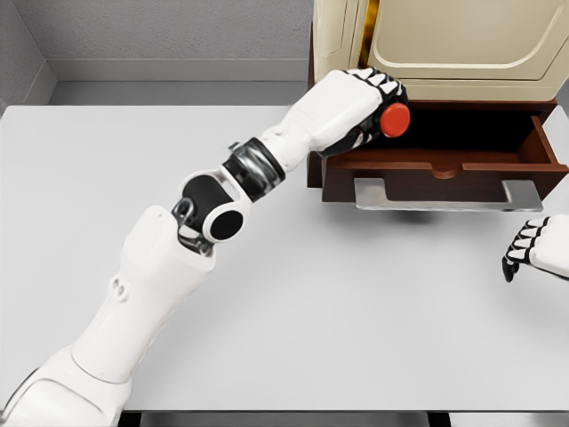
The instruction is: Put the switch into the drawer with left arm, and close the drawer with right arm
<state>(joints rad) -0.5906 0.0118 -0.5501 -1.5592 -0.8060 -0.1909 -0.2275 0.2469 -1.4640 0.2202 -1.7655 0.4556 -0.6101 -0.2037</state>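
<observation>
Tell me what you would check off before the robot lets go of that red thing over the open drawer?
1. Drawer pulled open: ok.
2. Red switch held in the left robot hand: ok.
3. Switch over the drawer's cavity, past its left wall: ok, though only just inside.
4. Inside of the drawer free of other things: cannot tell, it is dark.
5. Right robot hand out of the way, on the table at the right edge: ok.
6. Right robot hand ready at the drawer front: not ok, it sits below it.

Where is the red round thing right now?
In the head view, the red switch is in the left hand, held at the left end of the open brown drawer, upper right of the table.
</observation>
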